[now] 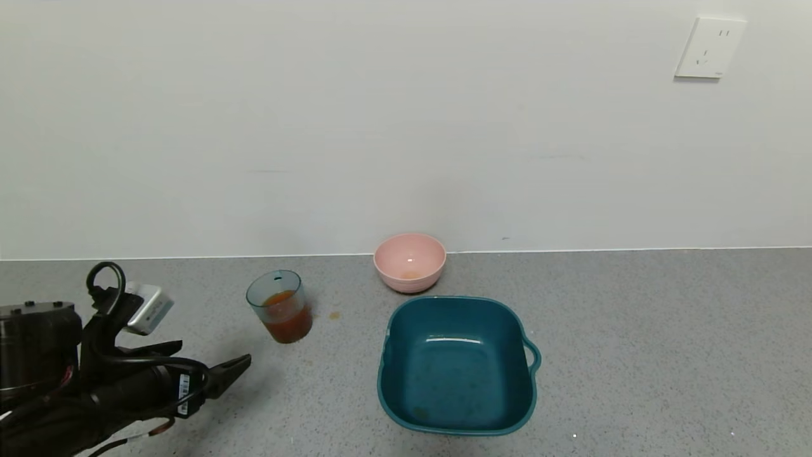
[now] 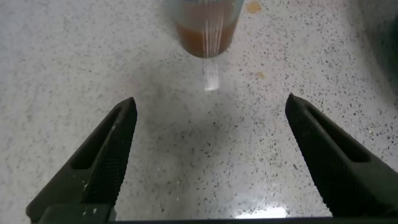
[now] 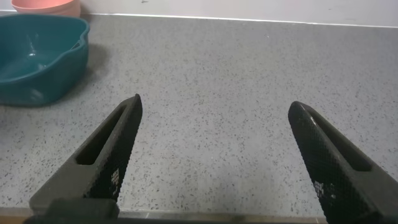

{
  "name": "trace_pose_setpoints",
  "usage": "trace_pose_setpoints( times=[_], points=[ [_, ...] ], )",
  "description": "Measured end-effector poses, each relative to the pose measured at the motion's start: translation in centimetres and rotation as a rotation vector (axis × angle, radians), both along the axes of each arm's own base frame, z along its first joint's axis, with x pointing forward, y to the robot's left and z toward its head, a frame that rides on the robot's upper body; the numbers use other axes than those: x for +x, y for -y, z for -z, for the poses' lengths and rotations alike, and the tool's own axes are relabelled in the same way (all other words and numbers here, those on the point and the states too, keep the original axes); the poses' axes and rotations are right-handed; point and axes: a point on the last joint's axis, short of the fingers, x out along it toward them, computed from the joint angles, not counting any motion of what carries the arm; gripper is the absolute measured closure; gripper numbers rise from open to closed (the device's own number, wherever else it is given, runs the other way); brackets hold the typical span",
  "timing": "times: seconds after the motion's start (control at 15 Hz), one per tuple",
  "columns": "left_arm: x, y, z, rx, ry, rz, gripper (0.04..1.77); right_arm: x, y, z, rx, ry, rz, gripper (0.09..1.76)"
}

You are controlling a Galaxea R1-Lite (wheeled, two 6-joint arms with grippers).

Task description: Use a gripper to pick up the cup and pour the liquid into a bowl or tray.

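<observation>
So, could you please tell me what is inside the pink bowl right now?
The pink bowl looks nearly empty: only a faint orange trace shows at its bottom. Its near inner wall is hidden by the rim. The orange-red liquid is in the cup.

- Dark teal square basin [image 1: 457,365] w/ side handle sitting on grey speckled counter [image 1: 666,355], handle pointing right.
- White wall outlet [image 1: 709,48] sitting high on pale wall [image 1: 380,127], top right.
- Small orange-brown spot [image 1: 333,315] lying on counter, left of basin.
</observation>
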Motion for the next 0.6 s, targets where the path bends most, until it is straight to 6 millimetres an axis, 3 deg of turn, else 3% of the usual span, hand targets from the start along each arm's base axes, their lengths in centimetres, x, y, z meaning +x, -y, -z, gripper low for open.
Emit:
trace_pose_setpoints(
  times=[0.6],
  points=[
    [4.8,0.6,3.6,0.005,0.023,0.022,0.09,0.0,0.0,0.0,0.001,0.0,0.0,0.14]
  ],
)
